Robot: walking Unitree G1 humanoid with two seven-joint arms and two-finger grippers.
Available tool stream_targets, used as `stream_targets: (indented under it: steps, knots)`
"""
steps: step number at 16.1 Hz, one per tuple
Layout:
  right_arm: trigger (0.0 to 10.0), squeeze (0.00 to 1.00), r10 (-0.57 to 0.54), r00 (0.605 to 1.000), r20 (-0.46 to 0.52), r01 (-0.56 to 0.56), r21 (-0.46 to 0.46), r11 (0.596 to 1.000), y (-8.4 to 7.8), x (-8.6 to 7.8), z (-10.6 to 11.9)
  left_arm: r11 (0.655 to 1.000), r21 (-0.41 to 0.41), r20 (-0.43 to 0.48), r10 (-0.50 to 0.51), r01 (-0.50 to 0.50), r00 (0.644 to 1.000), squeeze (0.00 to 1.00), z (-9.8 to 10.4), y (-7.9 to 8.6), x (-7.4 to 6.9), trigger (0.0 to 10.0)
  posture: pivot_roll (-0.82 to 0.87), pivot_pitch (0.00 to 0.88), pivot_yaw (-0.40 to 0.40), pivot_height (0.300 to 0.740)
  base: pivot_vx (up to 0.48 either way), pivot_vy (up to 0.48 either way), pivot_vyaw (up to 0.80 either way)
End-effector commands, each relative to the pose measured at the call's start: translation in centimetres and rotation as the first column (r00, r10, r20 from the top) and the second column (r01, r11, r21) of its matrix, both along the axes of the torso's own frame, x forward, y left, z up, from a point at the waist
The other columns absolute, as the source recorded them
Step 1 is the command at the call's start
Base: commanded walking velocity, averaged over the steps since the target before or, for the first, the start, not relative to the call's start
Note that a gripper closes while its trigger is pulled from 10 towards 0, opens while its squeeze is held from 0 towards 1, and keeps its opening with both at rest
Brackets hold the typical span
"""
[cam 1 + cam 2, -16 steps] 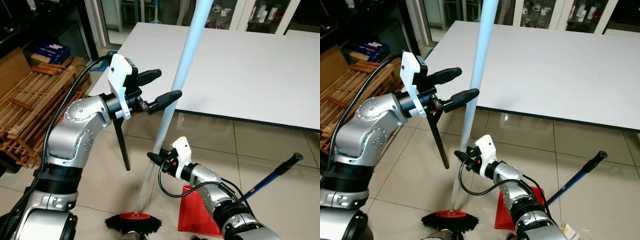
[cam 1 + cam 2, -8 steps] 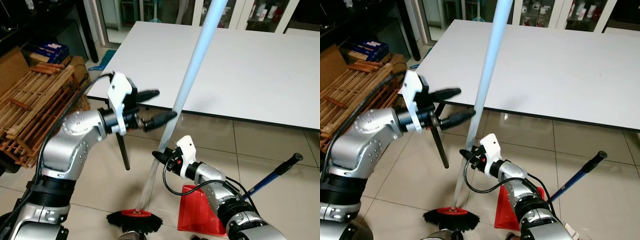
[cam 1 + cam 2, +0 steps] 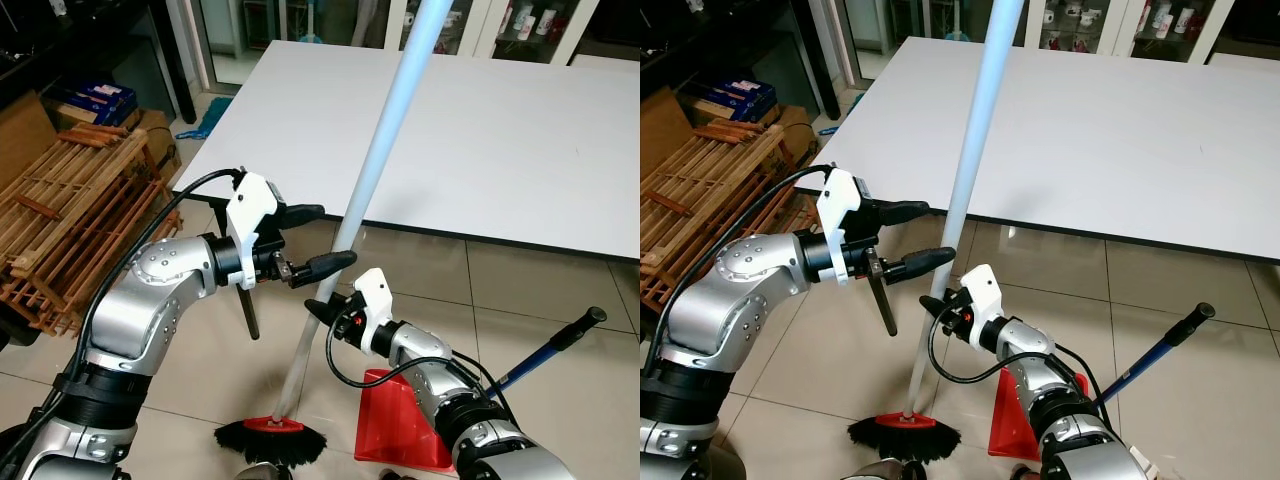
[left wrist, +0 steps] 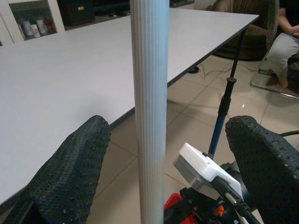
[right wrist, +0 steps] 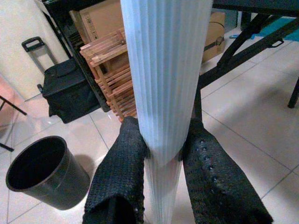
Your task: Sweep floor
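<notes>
The broom has a pale blue ribbed pole (image 3: 385,110) that leans up to the right from a black bristle head (image 3: 270,438) with a red base on the tiled floor. My right gripper (image 3: 320,312) is shut on the pole low down; in the right wrist view both fingers (image 5: 119,177) press against the pole (image 5: 163,70). My left gripper (image 3: 334,234) is open just above it. In the left wrist view the pole (image 4: 149,93) stands between the spread fingers (image 4: 74,168) without touching them. A red dustpan (image 3: 395,425) with a blue and black handle (image 3: 550,345) rests on the floor to the right.
A large white table (image 3: 480,130) stands ahead, with one black leg (image 3: 247,305) just behind my left forearm. Wooden racks (image 3: 70,200) are stacked at the left. A black bin (image 5: 42,172) stands on the floor. A seated person (image 4: 285,51) is beyond the table.
My left gripper has come down the pole, staying open, and now hangs close above the right gripper. The top of the pole has tipped a little to the right.
</notes>
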State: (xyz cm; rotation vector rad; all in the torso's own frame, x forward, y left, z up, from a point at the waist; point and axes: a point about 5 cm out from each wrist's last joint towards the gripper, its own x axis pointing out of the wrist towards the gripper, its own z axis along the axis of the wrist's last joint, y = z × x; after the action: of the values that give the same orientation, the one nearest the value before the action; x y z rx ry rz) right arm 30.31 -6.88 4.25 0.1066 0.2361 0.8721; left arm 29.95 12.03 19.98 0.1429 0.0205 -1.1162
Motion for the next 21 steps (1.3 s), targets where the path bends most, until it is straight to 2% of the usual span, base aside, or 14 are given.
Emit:
stream_targets:
  steps: [1,9,16,18,21]
  knots:
    - [10.0,0.00,0.000,1.000,0.008,0.000,0.003,1.000,0.0,0.4,0.4,1.000,0.019,-0.010,-0.013,0.013,1.000,0.00,-0.6,-0.3,-0.3,10.0,0.08,0.068,0.016,0.740,0.000,0.000,0.00]
    - [10.0,0.00,0.043,0.999,0.027,-0.044,0.035,0.998,-0.2,0.7,1.2,0.999,0.049,-0.089,-0.021,0.025,0.996,0.00,-2.8,0.2,-0.7,10.0,0.08,0.062,0.012,0.740,0.000,0.000,0.00]
    - [10.0,0.00,0.187,0.981,0.056,-0.191,0.079,0.978,-1.5,0.6,2.3,0.997,0.056,-0.119,-0.049,0.056,0.992,0.00,-2.8,1.5,-1.3,10.0,0.08,0.051,0.009,0.740,0.000,0.000,0.00]
    - [10.0,0.00,0.208,0.976,0.067,-0.214,0.085,0.973,-1.4,0.7,2.7,0.996,0.064,-0.117,-0.049,0.057,0.992,0.00,-2.7,1.7,-1.3,10.0,0.08,0.045,0.010,0.740,0.000,0.000,0.00]
    - [10.0,0.00,0.221,0.972,0.075,-0.228,0.098,0.969,-0.8,0.7,2.9,1.000,0.013,-0.088,0.001,0.000,0.996,0.00,-2.3,1.0,-0.5,10.0,0.08,0.039,0.011,0.740,0.000,0.000,0.00]
